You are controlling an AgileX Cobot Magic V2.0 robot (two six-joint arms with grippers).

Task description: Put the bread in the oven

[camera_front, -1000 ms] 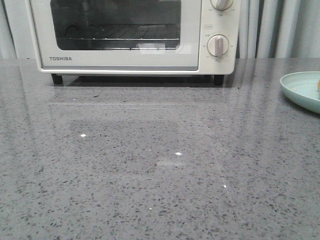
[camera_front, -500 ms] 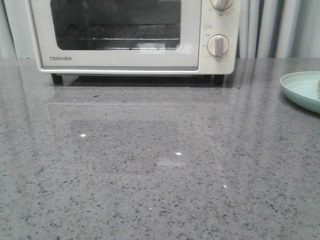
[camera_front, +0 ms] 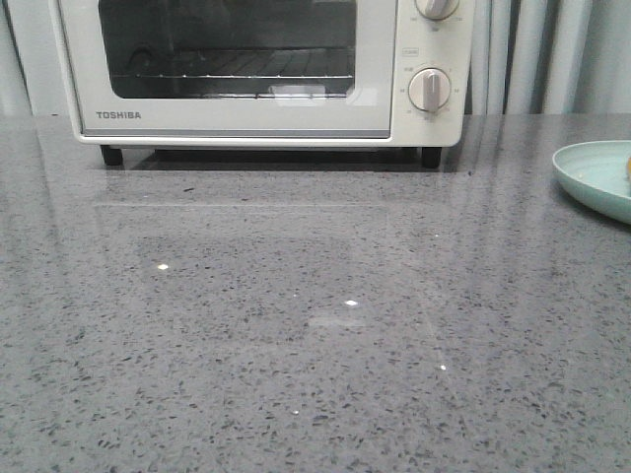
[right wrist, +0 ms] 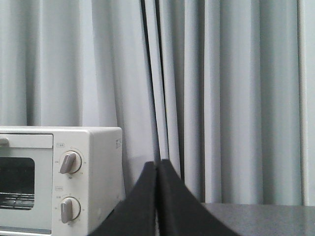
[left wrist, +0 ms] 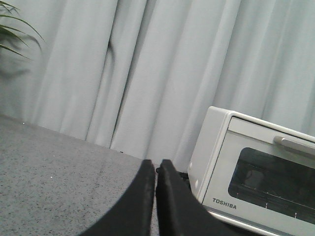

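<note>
Cream-white, the oven [camera_front: 261,69] stood at the back of the grey worktop [camera_front: 296,325] with its door shut. The bread [camera_front: 627,166] showed only as a sliver on a pale green plate [camera_front: 592,177] at the far right edge, so its long axis could not be told. Both end effectors, left [left wrist: 156,169] and right [right wrist: 157,169], had their fingers pressed together and held nothing. The bread lay on the right end effector's side, likely nearer that arm; the oven stood ahead of the left one, its handle probably within that arm's reach.
</note>
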